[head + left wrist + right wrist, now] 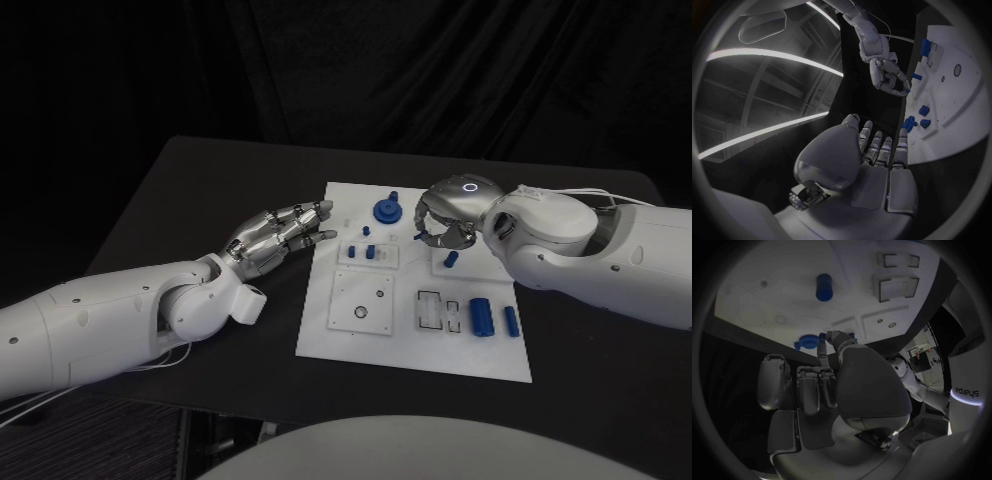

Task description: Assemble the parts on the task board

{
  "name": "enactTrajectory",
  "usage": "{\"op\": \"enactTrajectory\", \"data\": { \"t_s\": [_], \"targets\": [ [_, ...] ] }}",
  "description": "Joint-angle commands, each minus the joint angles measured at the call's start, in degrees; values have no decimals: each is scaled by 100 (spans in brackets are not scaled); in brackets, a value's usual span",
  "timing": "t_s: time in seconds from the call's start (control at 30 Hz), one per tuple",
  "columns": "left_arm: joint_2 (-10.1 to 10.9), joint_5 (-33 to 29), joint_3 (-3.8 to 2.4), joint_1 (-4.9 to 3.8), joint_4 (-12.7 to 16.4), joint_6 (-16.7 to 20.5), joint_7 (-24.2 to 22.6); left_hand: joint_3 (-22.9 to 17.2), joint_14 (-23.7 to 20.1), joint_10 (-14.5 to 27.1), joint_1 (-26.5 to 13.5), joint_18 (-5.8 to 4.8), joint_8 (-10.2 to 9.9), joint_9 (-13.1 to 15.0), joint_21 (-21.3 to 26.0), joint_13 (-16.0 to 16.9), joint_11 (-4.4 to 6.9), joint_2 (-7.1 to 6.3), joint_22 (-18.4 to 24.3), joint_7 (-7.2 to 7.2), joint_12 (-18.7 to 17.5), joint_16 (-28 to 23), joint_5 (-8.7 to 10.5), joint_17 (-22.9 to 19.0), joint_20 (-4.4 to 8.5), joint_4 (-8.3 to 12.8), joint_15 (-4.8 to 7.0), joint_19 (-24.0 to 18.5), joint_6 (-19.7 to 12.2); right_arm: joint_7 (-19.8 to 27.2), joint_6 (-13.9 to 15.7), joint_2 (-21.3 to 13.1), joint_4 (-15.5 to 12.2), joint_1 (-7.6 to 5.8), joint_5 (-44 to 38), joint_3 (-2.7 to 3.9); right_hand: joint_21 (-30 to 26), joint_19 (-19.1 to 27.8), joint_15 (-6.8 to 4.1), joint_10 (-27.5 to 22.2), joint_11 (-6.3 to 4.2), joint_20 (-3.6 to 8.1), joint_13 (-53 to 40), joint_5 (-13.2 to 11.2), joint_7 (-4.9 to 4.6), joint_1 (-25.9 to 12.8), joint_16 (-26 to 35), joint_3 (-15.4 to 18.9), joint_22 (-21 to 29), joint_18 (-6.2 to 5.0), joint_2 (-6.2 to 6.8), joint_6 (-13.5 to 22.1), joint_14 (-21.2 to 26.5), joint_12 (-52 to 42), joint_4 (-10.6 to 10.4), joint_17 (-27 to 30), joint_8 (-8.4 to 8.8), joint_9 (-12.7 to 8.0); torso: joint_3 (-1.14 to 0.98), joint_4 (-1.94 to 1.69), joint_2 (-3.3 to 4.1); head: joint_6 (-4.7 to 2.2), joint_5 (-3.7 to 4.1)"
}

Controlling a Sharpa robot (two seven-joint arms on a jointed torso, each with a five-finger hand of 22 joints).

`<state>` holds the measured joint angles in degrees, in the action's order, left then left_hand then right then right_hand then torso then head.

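Left hand (pixel 277 237), silver, many-fingered, lies just off the left edge of the white rectangular task board (pixel 339 340), over the black worktop (pixel 173 200). Fingers straight and slightly apart, nothing in them; fingertips reach about to the board's edge. Left wrist view shows the same: palm flat, fingers extended toward the board, empty.

On the board, left to right: a square plate w/ a thin dark ring (pixel 358 313) in the lower left part; above it a small plate w/ short blue pegs (pixel 366 246) standing in it; a round blue knob-like part (pixel 387 211) near the far edge; a rectangular outlined recess (pixel 431 309) at lower centre; next to it two blue cylinders (pixel 482 316) lying side by side, the right one thinner.

Right hand (pixel 447 225) is over the far right part of the board, fingers curled downward. A small blue peg (pixel 451 259) stands just beside it. Right wrist view: fingertips close to small blue parts near the board's edge, and they grip a small blue peg.
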<state>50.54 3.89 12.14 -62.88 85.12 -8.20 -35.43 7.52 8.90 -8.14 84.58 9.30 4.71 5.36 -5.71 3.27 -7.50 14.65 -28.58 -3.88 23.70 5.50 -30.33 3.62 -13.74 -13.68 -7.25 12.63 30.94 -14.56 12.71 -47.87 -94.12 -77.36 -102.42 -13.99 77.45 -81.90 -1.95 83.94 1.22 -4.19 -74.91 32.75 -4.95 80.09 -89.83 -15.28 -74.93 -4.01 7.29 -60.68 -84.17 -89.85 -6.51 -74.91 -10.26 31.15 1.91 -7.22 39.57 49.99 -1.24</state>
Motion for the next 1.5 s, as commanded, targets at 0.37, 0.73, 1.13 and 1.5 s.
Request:
{"op": "enactTrajectory", "data": {
  "t_s": [0.37, 0.73, 1.13, 1.5],
  "targets": [
    [-38, -21, -6, 16, 191, 310, -25, -849, 3230, -2732, -40, 128, 240, 51, -2649, 2206, -111, -521, -1468, -381, 3811, 5702, -280, 2937, 61, -303, 64, 2814, 979, 229, 507, -48, -764, -7, -41, -5, 47, -69, -56, 606, -65, 19, -1509, -90, 45, -92, -17, 39, -1115, 102, -18, 4, -583, -15, -12, -1509, -38, 61, -4, 6, -25, 1, -39],
    [-76, -20, -6, 122, 358, 543, 447, -1796, 6533, -6367, -156, 96, 341, 13, -4589, 6980, 338, -905, -3012, -442, 6023, 8182, -174, 6852, 551, -269, 552, 3409, 1127, 333, 704, 5, -1019, 39, -41, -5, 63, -81, -61, 606, -70, 23, -1509, -105, 51, -94, -17, 39, -1120, 106, -19, 2, -583, -15, -13, -1509, -44, 76, -4, -11, 10, 1, -161],
    [-85, 757, -7, 233, 505, 1223, 1404, -1793, 8081, -8186, -546, -98, 1086, 274, -5885, 8673, 232, -918, -3950, -628, 6630, 8448, 1418, 8599, 518, -160, 496, 4703, 706, 388, 946, -9, -1241, 47, -41, -5, 110, -114, -73, 606, -82, 33, -1509, -110, 60, -84, -17, 36, -1135, 117, -15, -1, -583, -15, -4, -1509, -51, 102, -8, -7, 21, 1, -147],
    [-99, 1100, -7, 260, 488, 1479, 1539, -1460, 8110, -8186, -778, -185, 1839, 542, -6238, 8673, 195, -754, -4207, -649, 6630, 8450, 1653, 8638, 480, -68, 470, 5181, 270, 347, 786, -13, -1155, 48, -41, -6, 124, -127, -82, 606, -89, 41, -1509, -110, 64, -74, -17, 31, -1139, 120, -13, 1, -583, -15, 3, -1509, -53, 122, -11, -4, 5, 1, -152]
  ]
}}
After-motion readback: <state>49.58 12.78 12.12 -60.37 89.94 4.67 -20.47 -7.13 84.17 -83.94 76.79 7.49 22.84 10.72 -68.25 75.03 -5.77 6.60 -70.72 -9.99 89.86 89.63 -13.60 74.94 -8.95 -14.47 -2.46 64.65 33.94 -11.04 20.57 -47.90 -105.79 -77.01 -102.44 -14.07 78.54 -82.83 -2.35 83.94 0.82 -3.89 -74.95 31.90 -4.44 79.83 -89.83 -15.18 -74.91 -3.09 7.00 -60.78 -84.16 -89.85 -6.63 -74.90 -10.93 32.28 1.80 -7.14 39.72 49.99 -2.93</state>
